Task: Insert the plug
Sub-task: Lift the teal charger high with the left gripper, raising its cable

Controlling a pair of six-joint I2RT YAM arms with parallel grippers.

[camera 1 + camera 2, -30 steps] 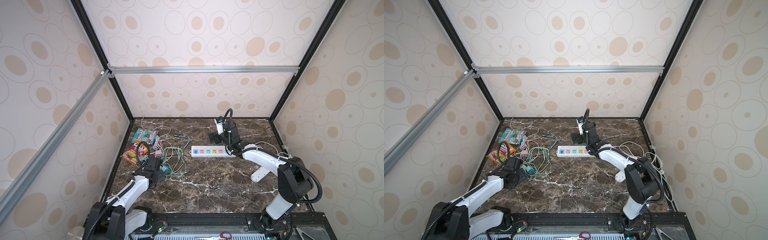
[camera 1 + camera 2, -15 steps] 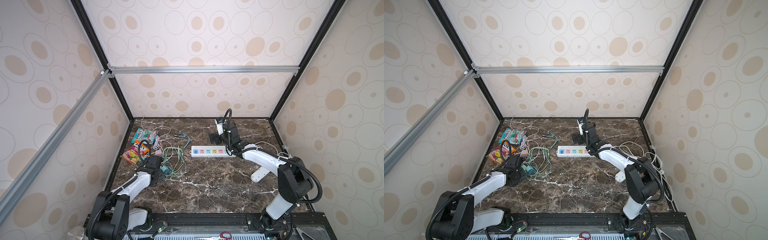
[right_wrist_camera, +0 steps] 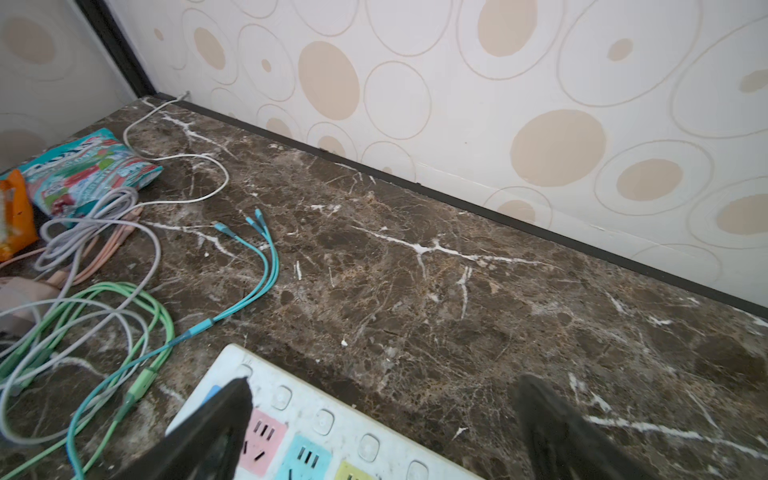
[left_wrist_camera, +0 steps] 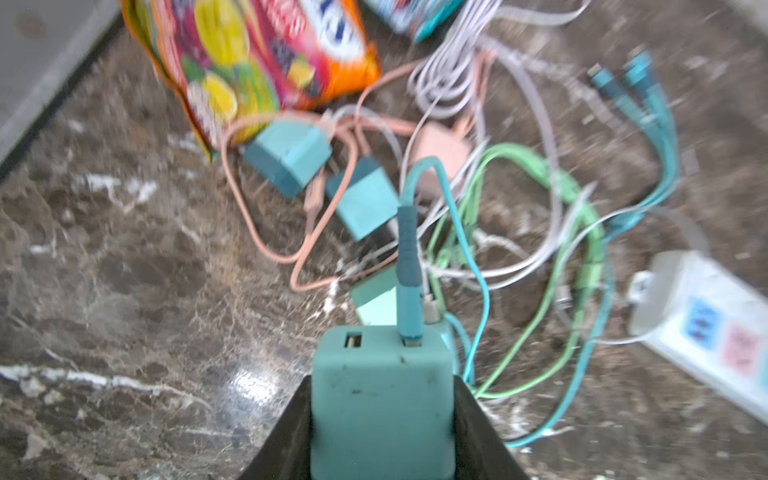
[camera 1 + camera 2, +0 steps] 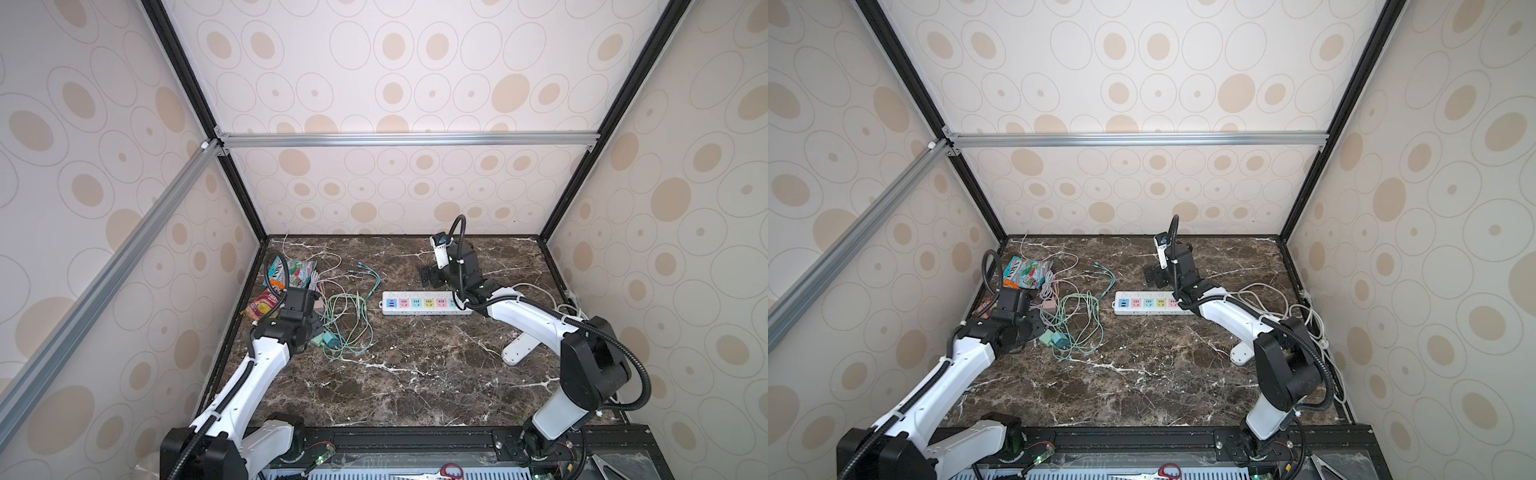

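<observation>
Both top views: left gripper point(image 5: 319, 332) raised at edge of cable tangle point(image 5: 353, 328), teal plug point(image 5: 329, 341) at its tip; grip not readable here. Right gripper point(image 5: 432, 276) over far edge of power strip point(image 5: 419, 304).

Left wrist view: fingers point(image 4: 293, 428) clamp teal plug on both sides; teal cable point(image 4: 407, 249) sits in its port; power strip at right edge, beyond tangle.

Right wrist view: right gripper spread wide, grasping nothing; one finger point(image 3: 216, 424) over strip, pink socket point(image 3: 262, 440) just beside it.

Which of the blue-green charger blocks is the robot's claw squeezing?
The teal charger with a teal cable plugged into it, clamped in the left gripper. The two other teal chargers lie loose on the table near the orange snack bag.
</observation>
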